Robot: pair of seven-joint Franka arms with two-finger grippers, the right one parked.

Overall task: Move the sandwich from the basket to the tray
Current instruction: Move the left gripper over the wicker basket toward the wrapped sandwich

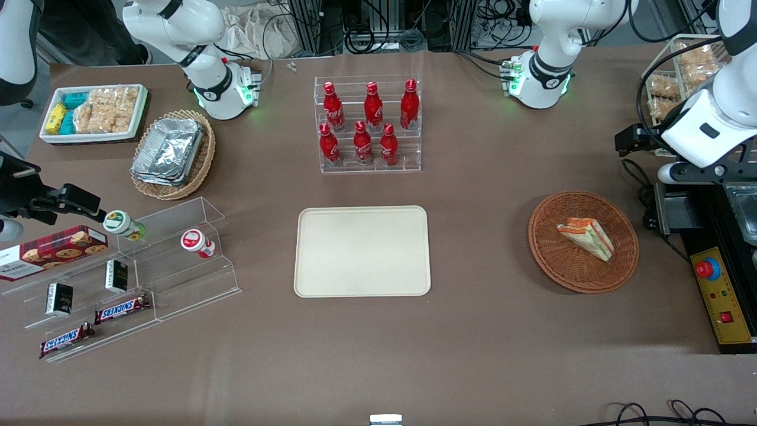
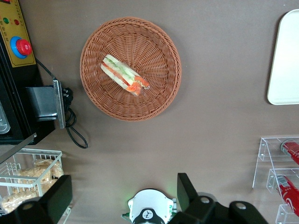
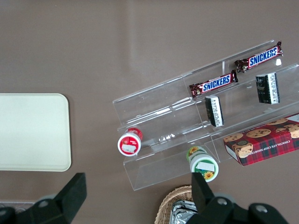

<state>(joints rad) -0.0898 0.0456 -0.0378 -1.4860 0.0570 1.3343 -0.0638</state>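
The sandwich [image 1: 586, 236] [image 2: 125, 74], a white wedge with orange and green stripes, lies in the round reddish-brown basket [image 1: 541, 236] [image 2: 159, 93] toward the working arm's end of the table. The cream tray [image 1: 362, 251] [image 2: 286, 60] lies bare mid-table, beside the basket. My gripper [image 1: 634, 139] [image 2: 122, 198] hangs high over the table, farther from the front camera than the basket and well apart from it. It is open with the fingers [image 2: 187, 191] spread wide and nothing between them.
A clear rack of red bottles [image 1: 369, 124] stands farther back than the tray. A black-and-yellow control box [image 1: 718, 290] and a wire rack of bagged snacks [image 1: 680, 71] flank the basket. An acrylic snack shelf [image 1: 118, 278], foil-tray basket [image 1: 171, 154] and white bin [image 1: 94, 112] sit at the parked arm's end.
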